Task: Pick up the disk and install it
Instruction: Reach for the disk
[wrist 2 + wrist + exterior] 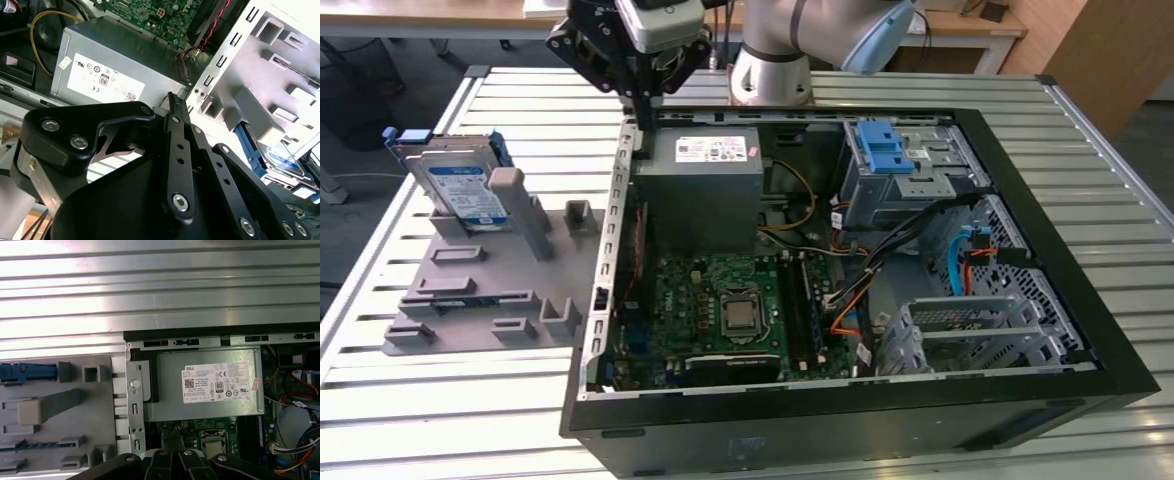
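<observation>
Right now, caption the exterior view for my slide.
Gripper hangs over the computer case by the power supply; the disk stands in a grey fixture.

A table [454, 400] of pale ribbed metal slats, with a soft sheen. On it, a matt grey plastic holder [467, 300], slightly rough-looking, carries the disk [464, 190]: silvery metal, a glossy white-and-blue label, a blue plastic frame. The computer case [854, 430] has a matt black outer shell and bare grey sheet metal inside, some of it perforated. Its power supply [700, 190] is dull grey metal with a white paper sticker. The motherboard [720, 305] is green and faintly shiny. A blue bracket [886, 150] looks like smooth plastic. The gripper [173, 100] is matt black, with bright metal screw heads.
</observation>
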`<state>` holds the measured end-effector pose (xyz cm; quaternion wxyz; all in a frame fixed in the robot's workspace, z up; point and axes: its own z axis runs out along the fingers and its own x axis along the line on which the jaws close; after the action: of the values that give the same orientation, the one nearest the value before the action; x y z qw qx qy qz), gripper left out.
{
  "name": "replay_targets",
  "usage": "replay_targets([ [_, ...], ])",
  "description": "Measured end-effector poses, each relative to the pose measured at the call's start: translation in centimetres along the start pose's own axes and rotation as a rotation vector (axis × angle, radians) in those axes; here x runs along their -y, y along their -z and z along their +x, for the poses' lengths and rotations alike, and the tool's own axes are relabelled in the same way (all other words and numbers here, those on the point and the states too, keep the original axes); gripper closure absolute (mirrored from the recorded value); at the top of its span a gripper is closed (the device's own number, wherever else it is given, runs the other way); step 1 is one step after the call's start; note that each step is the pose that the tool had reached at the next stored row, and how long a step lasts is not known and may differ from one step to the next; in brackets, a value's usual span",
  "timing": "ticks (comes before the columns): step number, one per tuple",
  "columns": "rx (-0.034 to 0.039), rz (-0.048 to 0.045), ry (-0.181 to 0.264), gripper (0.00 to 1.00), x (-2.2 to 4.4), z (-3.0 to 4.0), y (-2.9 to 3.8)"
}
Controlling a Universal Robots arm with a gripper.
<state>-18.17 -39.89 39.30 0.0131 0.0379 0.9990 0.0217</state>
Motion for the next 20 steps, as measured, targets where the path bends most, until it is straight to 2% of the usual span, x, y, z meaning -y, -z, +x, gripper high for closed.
replay_targets([
  [10, 0.0000, 0.0000, 0.000, 0.89, 0.02, 0.28, 0.01],
  [20, 0.0000, -0.0001, 0.000, 0.89, -0.02, 1.06, 0.02],
])
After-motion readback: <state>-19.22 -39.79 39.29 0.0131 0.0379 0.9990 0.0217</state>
